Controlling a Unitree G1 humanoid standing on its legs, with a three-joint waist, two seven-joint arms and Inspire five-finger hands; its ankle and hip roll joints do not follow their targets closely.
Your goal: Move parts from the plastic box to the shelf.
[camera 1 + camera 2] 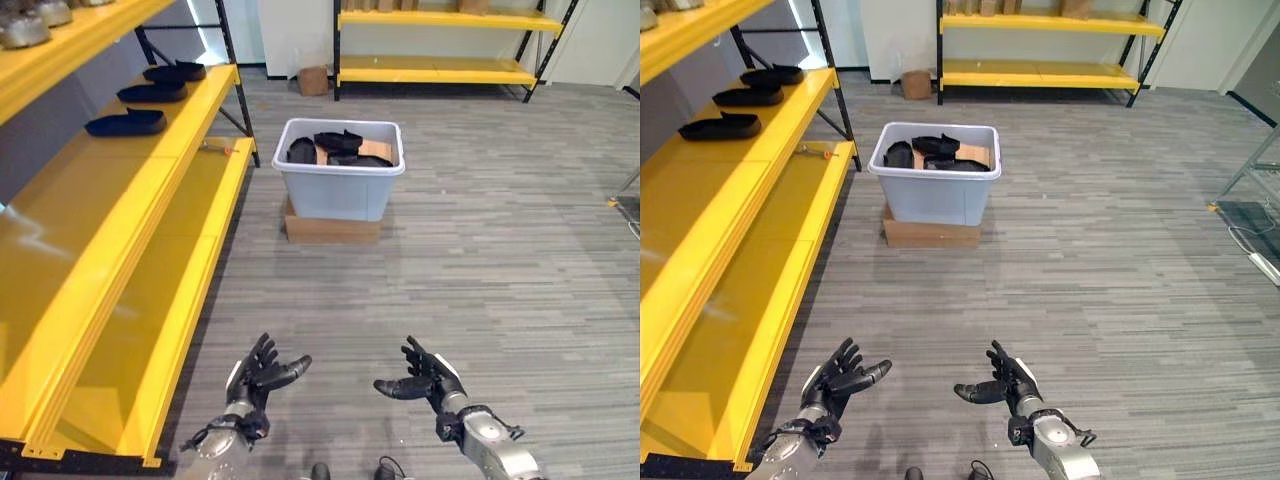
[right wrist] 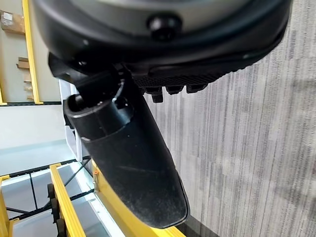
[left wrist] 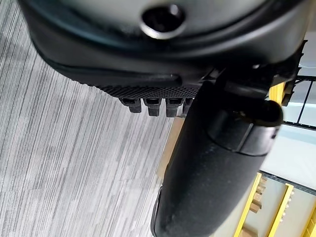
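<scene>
A pale grey plastic box [image 1: 340, 180] stands on the floor ahead, resting on a flat cardboard piece [image 1: 332, 229]. Several black parts [image 1: 338, 147] lie inside it. Three black parts [image 1: 126, 122] lie in a row on the yellow shelf [image 1: 120, 215] to my left. My left hand [image 1: 262, 372] and right hand [image 1: 425, 379] hover well above the floor near me, both open with relaxed fingers and holding nothing, thumbs pointing toward each other. They are well short of the box.
A second yellow shelf rack [image 1: 435, 45] stands along the far wall, with a small cardboard box [image 1: 313, 80] on the floor beside it. Metal items [image 1: 25, 28] sit on the upper left shelf. Grey wood-pattern floor [image 1: 480, 250] stretches between me and the box.
</scene>
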